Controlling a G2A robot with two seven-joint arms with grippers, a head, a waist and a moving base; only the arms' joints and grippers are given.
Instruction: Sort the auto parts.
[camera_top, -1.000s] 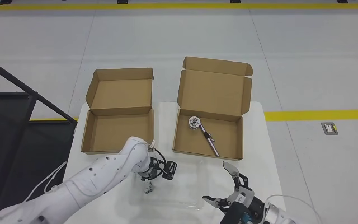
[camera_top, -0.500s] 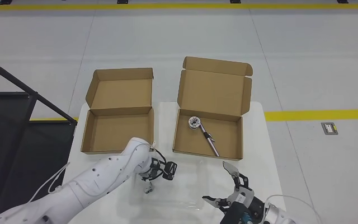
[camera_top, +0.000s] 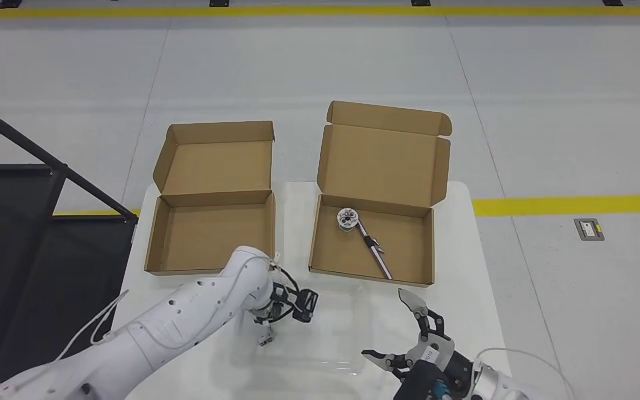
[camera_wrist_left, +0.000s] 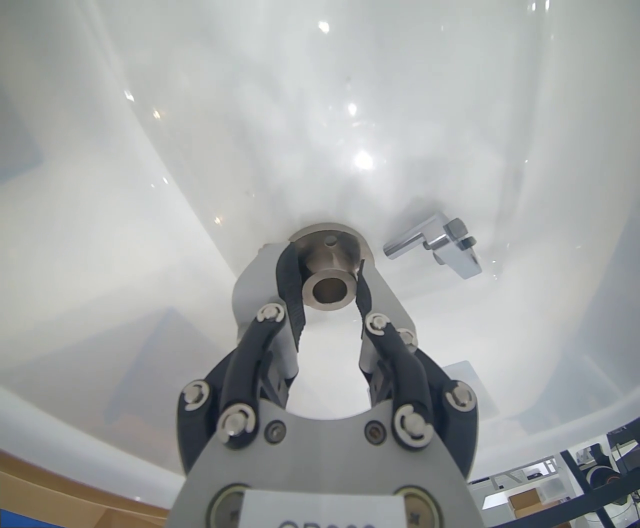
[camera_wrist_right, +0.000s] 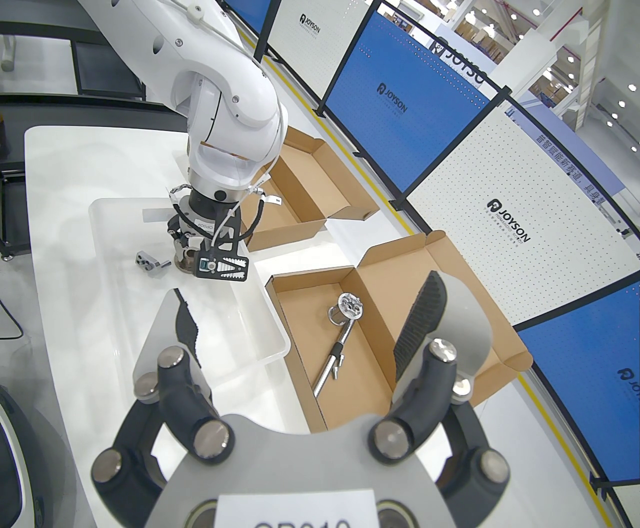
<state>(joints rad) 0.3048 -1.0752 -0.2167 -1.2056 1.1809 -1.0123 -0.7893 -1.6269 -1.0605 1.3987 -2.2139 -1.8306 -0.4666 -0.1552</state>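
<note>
Closes left end effector on flanged metal bushing (camera_wrist_left: 322, 260) low inside clear tray (camera_wrist_right: 125, 320), shows small metal bracket (camera_wrist_left: 435, 244) just beside it in the tray, holds right end effector (camera_wrist_right: 307, 290) wide open beside the tray, shows long-handled part (camera_wrist_right: 340, 344) in cardboard box (camera_wrist_right: 305, 310) behind the tray.

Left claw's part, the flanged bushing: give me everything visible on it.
The flanged bushing is a short metal sleeve, dull bronze-grey, with an open round bore and a wider flange bearing one small hole. It sits flange down, at or just above the floor of the clear tray. The left claw is closing on the sleeve, black ribbed fingers on both sides. A shiny bracket lies beside it, apart.
</note>
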